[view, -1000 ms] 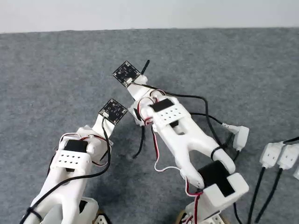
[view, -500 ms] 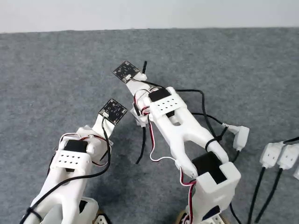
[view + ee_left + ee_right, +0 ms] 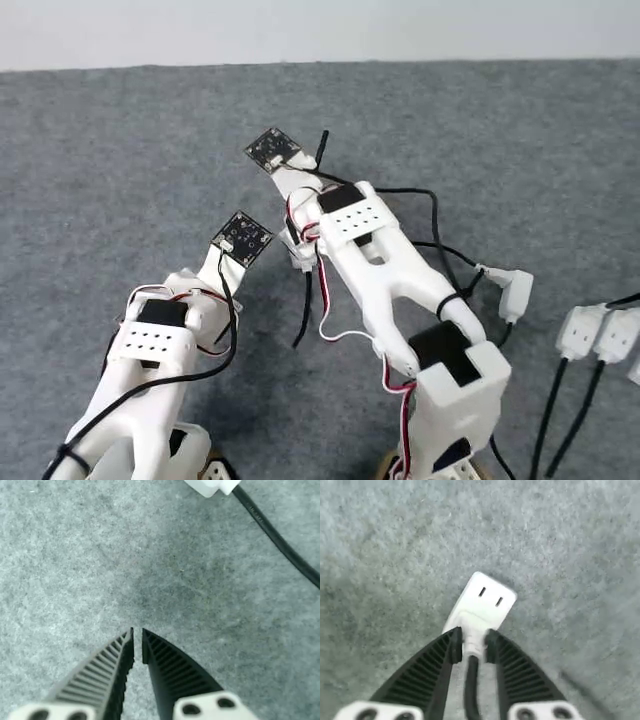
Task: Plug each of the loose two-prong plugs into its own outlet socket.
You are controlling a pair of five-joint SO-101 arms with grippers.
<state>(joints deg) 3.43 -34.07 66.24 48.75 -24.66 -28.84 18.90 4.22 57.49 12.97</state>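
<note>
right gripper: the jaws pinch the narrow neck of a white outlet socket, one jaw on each side. the socket's long axis runs in line with the jaws. its two-slot face points up towards the wrist camera. whether the socket touches the mat cannot be read. its black cord trails back between the jaws.

left gripper: the jaws are pressed almost together, tips nearly touching. nothing is held, and it is poised over bare mat. a white body with a black lead sits beyond the tips, cut off at the frame edge. it cannot be told whether this is the held socket or another piece.

high view: a loose white connector lies beside the right arm, back towards its base. a pair of white connectors lies at the right border, partly cut off. all are well apart from the held socket. no prongs can be made out, so none is confirmed as a plug.

judgement: mating requires prongs brought onto the slot face along the socket's axis. that face now points up towards the wrist camera. the right arm is nearer them but occupied. the left arm is free but farther.
</note>
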